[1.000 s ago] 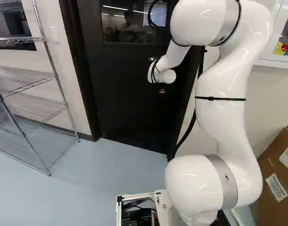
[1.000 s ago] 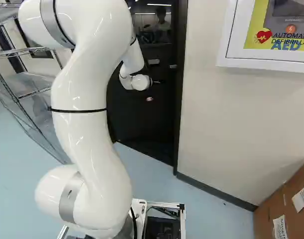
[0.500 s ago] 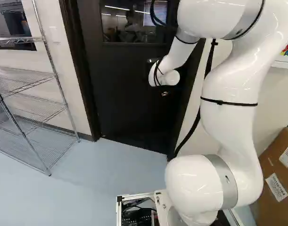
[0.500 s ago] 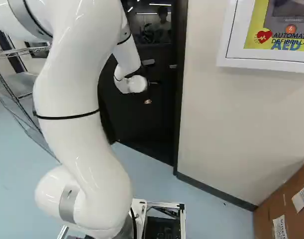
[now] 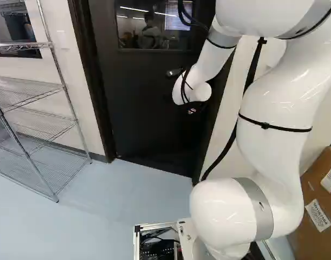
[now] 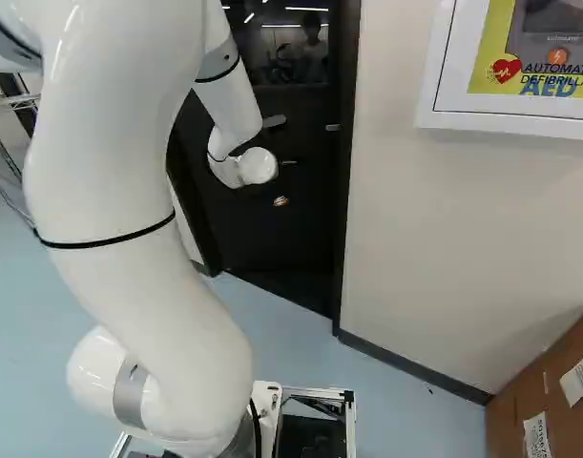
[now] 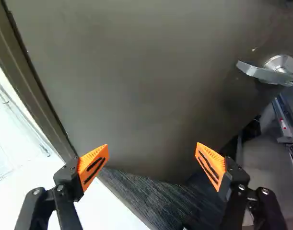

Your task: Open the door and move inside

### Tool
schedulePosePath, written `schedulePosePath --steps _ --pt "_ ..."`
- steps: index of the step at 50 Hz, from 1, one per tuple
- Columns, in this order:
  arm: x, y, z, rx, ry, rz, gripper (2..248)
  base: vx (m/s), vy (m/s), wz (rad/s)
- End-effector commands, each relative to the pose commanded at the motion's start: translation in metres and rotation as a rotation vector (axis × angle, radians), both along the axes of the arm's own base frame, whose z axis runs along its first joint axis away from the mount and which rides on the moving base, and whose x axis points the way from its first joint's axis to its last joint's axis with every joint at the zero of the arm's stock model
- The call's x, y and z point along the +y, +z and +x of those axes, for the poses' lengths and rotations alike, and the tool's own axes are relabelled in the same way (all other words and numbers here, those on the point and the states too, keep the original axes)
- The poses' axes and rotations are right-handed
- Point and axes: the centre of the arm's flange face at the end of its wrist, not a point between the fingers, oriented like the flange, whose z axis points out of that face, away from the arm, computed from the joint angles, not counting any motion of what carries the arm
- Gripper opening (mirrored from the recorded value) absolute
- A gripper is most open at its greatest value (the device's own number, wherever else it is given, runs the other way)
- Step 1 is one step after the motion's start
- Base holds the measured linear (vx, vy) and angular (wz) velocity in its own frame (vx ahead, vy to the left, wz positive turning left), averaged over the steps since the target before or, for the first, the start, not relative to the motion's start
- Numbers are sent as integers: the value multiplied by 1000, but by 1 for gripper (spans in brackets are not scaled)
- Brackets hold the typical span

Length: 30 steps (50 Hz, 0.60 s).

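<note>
Dark grey, the door [image 7: 136, 86] stands ahead of your fingers [image 7: 92, 160] — they're spread wide, gripping nothing — with its lever handle [image 7: 263, 73] farther out beyond one finger. It looks unlatched and partly open, judging by the gap past its edge; opening it wider and driving your base [image 5: 136, 238] through remain.

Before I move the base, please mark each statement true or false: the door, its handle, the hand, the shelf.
1. The door is fully closed. False: it is ajar, and a space beyond shows past its handle side.
2. The hand is open, with nothing gripped. True.
3. The hand is touching the door handle. False: the handle is off to one side, untouched.
4. The door has a window above its handle. True.
5. In the left base view, the wire shelf stands left of the door. True.
</note>
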Motion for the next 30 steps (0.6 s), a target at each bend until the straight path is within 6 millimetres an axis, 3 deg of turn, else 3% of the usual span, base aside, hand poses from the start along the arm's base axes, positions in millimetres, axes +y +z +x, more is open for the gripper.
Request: schedulePosePath --steps 16,30 --pt "3 1 -33 9 28 -19 247 0 0 0" --pt "-2 2 -61 9 -55 33 247 0 0 0"
